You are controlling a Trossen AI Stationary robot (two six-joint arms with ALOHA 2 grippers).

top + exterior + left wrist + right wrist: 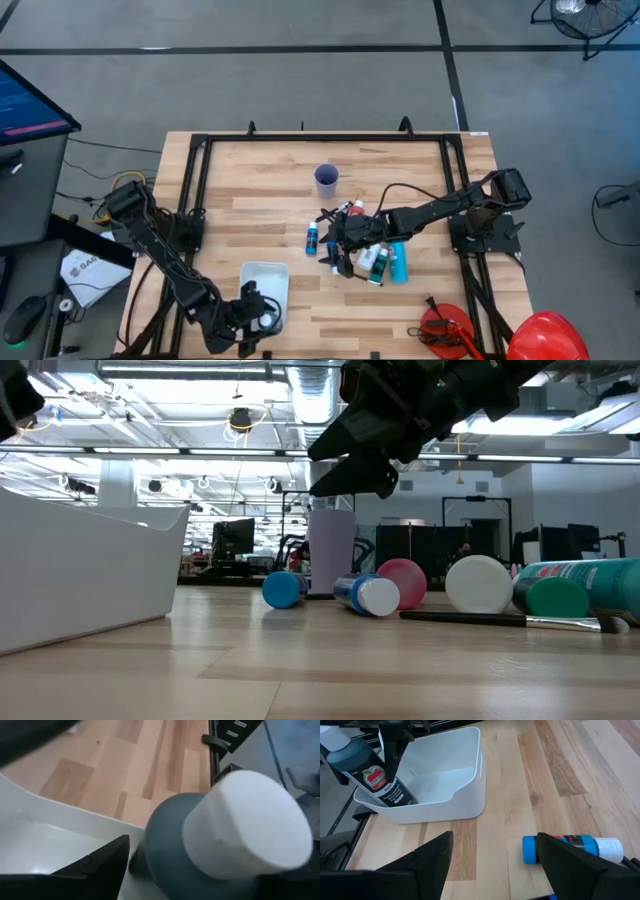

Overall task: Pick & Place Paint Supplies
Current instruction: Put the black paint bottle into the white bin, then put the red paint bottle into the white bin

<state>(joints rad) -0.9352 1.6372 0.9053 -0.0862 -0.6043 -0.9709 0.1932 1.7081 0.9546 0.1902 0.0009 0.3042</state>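
Left gripper (250, 322) near high view's bottom edge — brushes too small to tell apart.

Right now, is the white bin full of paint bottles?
No, the white bin holds just one dark teal bottle, leaning at its corner.

This looks like a robotics lab set in a large open industrial hall. The wooden table (270, 165) sits in a black metal frame (195, 160) on a bare concrete floor (300, 80). Beyond it are exposed ceiling ducts (310, 390), strip lights (190, 372), computer monitors (232, 538) and a floor fan (585, 15).
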